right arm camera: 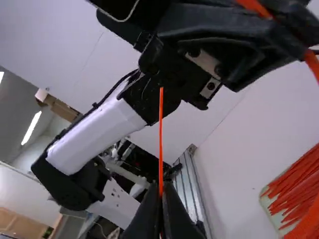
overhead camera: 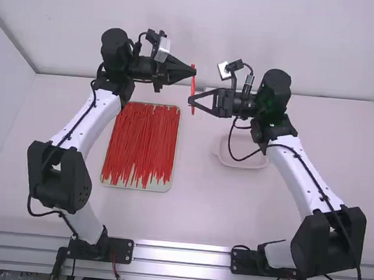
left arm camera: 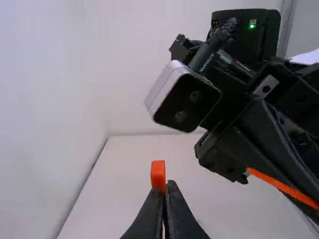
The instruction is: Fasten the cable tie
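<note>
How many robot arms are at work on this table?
2. The left arm is based near left, the right arm near right. The left gripper and right gripper pinch one red cable tie between them.

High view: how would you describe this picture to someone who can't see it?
One red cable tie is held above a white table by two robot arms: the left gripper pinches its head, the right gripper grips nearer its tail. A tray of more red ties lies beside the left arm.
</note>
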### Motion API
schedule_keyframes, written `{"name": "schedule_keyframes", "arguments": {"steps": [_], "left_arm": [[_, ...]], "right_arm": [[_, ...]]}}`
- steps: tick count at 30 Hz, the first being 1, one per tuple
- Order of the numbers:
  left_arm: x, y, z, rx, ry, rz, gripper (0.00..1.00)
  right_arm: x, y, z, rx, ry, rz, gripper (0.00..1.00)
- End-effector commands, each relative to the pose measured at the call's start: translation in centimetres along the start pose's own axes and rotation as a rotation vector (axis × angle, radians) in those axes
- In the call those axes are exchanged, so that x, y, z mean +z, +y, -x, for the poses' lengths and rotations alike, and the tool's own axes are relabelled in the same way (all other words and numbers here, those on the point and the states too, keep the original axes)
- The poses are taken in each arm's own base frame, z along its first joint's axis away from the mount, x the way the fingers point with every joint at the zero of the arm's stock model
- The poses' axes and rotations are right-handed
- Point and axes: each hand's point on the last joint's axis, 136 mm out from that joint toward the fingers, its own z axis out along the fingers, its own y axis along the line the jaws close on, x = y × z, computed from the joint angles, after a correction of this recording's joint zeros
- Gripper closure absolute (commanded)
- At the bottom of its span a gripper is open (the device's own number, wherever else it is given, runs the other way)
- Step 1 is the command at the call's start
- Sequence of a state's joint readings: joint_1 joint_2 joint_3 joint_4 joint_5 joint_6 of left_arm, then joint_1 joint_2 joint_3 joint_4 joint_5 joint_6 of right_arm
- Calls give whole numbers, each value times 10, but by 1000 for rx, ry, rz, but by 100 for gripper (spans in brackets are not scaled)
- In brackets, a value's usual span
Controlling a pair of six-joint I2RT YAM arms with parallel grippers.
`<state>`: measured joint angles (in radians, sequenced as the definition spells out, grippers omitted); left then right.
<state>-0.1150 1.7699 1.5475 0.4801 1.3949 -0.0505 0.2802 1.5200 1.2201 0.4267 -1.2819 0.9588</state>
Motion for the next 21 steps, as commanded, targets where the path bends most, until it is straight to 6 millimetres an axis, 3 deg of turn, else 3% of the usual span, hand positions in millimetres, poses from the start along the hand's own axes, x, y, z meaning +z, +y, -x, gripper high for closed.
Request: {"name": "schedule_keyframes", "arguments": {"steps": [1, 8, 21], "left_arm": [[1, -4, 8, 42, -5, -2, 98], [0, -20, 9, 147, -8, -94, 98], [7, -10, -3, 201, 9, -31, 98]], "right_arm": [[-5, 4, 12, 27, -36, -14, 100], [-3, 3, 16, 55, -62, -27, 100], [-2, 0, 18, 65, -78, -39, 100]]}}
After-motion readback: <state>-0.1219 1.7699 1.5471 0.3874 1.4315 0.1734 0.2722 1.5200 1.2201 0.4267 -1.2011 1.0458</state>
